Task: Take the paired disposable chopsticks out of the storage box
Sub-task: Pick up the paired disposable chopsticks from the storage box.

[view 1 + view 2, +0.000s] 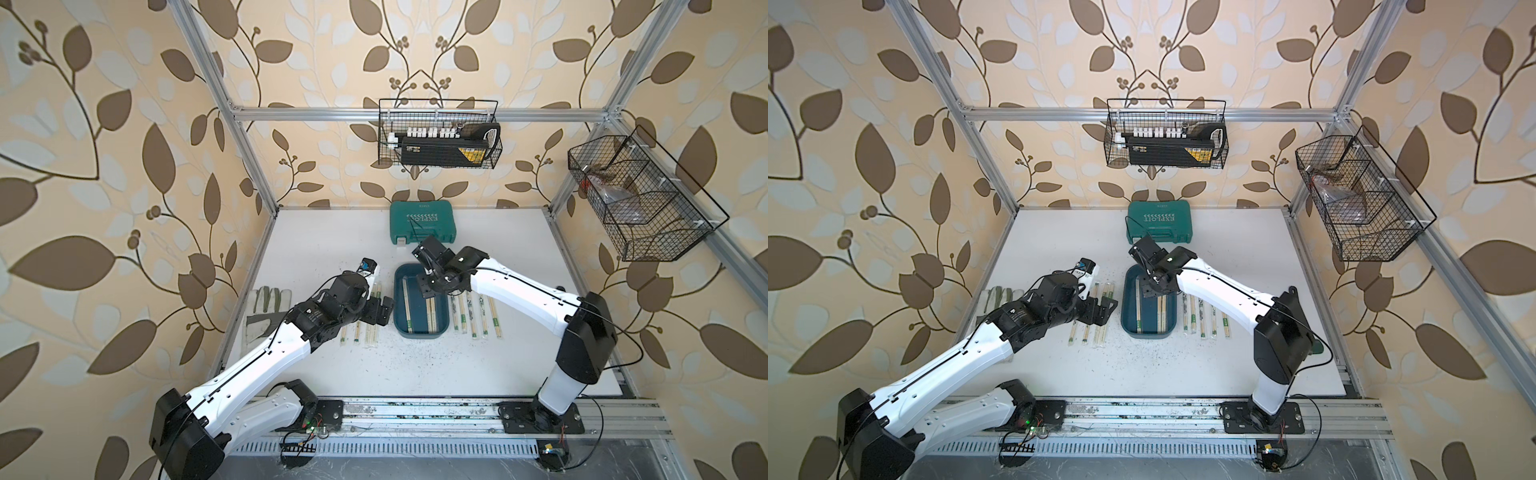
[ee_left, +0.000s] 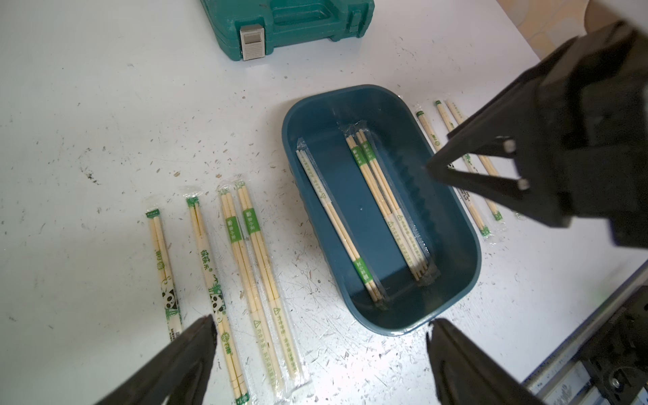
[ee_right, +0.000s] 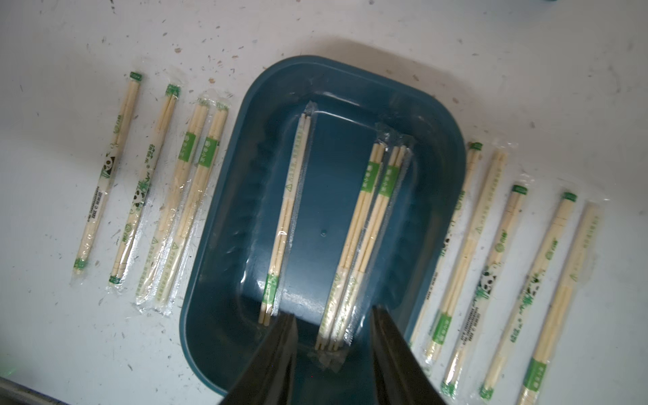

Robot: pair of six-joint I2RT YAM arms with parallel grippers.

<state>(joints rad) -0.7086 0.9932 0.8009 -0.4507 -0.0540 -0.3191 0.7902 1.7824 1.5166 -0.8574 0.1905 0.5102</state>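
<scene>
Close in, the scuffed white surface (image 1: 415, 374) is speckled with dark flecks. Past that, the left pincer (image 2: 321, 319) hangs above the surface just beside the box (image 1: 422, 333). Its jaws are spread wide and hold nothing (only scratched white, chopsticks lying on it and the box's rim show in the gap). Beneath and beside it four wrapped pairs of chopsticks (image 2: 251, 221) lie side by side on the surface, parallel to the box's long walls. A glove (image 1: 266, 307) lies flat further out on that side.

The box sits mid-surface between the two arms. Three pairs are in it: one alone (image 2: 333, 217) along the wall on the left arm's side, and two pressed together (image 2: 384, 200) nearer the other wall. The right pincer (image 3: 333, 311) is over the box with its jaws at a narrower gap, holding nothing. In its wrist view the ends of those two pairs show between its fingers. Whether the tips touch the box floor I cannot tell.

Five more pairs (image 3: 487, 280) lie in a row on the surface on the right arm's side. Beyond the box a green case (image 1: 422, 226) lies shut near the back edge, and wire baskets (image 1: 440, 137) hang on the frame above.
</scene>
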